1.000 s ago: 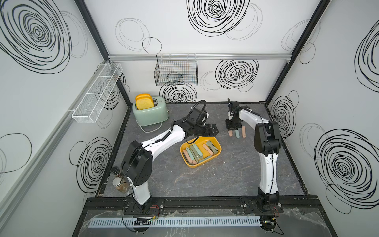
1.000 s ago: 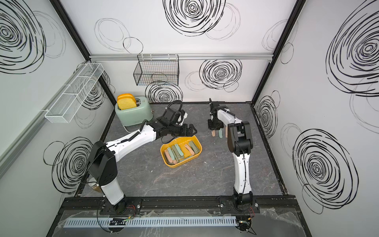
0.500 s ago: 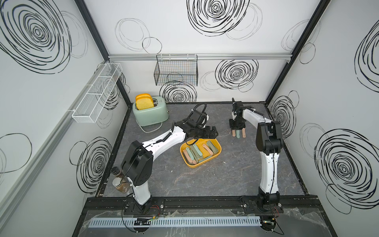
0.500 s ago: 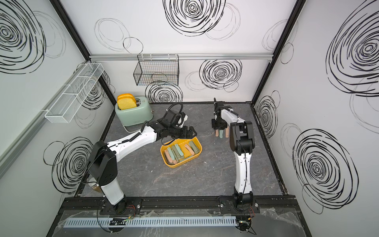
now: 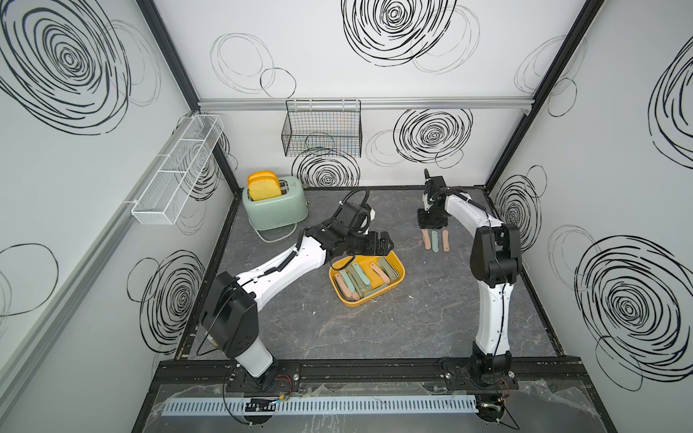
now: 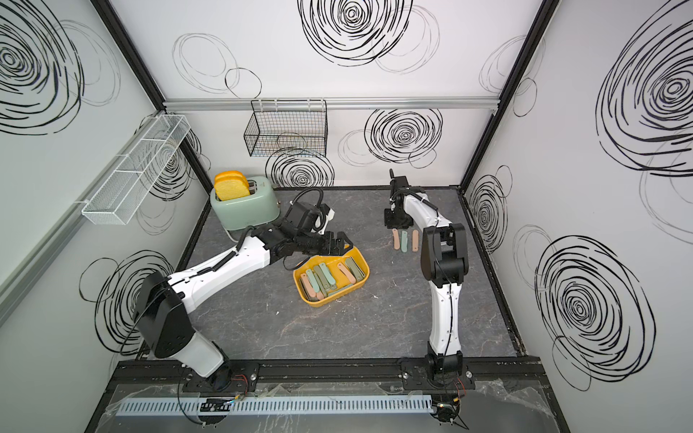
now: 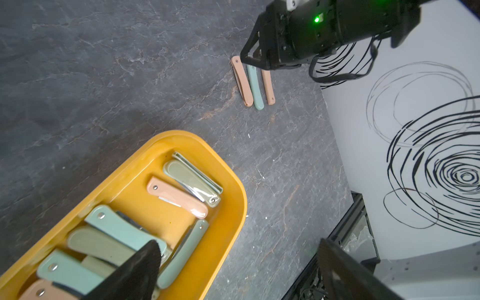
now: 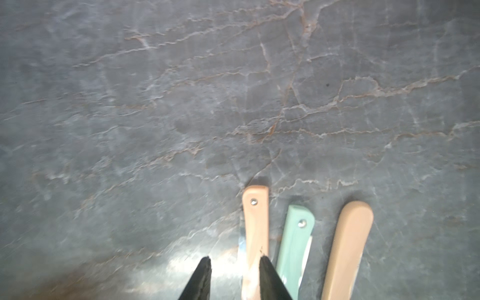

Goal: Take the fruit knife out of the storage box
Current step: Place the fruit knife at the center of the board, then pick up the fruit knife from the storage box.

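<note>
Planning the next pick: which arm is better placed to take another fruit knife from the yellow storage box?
Left. The left gripper hovers open at the storage box's edge, above its fruit knives. The right gripper is over the three knives on the table, away from the box.

Left arm [image 5: 285, 262] is lying stretched forward and low, forearm nearly level, wrist angling toward the centre. Left gripper [image 5: 383, 244] is pointing slantwise downward, jaws standing spread to their widest. Right arm [image 5: 491, 300] is standing tall from its base, elbow high, forearm sloping down toward the far side. Right gripper [image 8: 235, 259] is pointing downward, jaws standing slightly parted.
</note>
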